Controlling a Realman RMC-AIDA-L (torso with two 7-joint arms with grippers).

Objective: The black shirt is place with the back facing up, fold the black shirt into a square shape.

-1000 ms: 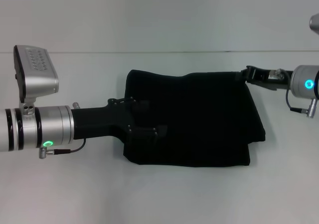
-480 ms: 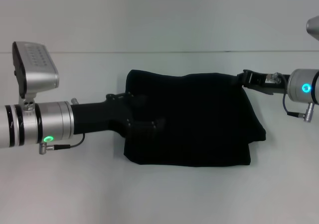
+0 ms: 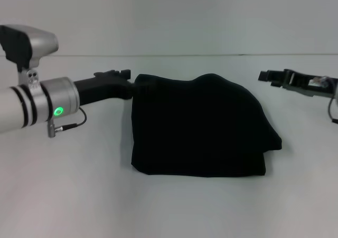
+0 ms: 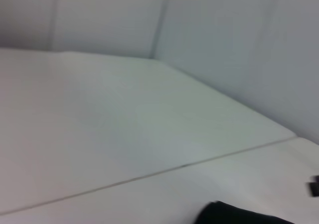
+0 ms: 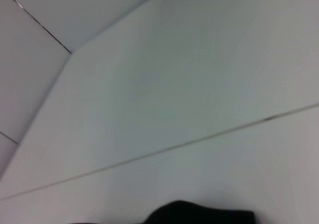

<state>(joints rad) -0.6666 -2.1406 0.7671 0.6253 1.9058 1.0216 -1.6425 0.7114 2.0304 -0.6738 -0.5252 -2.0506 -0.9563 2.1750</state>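
Black shirt (image 3: pixel 198 124): folded into a rough rectangle, lying flat on the white table (image 3: pixel 169 206) at centre frame in the head view, upper edge humped. Left gripper (image 3: pixel 124 74): left of centre, just beside the shirt's upper left corner; its fingers are spread wide. Right gripper (image 3: pixel 264 76): right edge, clear of the shirt, fingers partly open and opening.

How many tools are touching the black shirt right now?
0, it seems. The left tool sits just off the black shirt at its far left corner; the right tool hangs clear beyond its right side.
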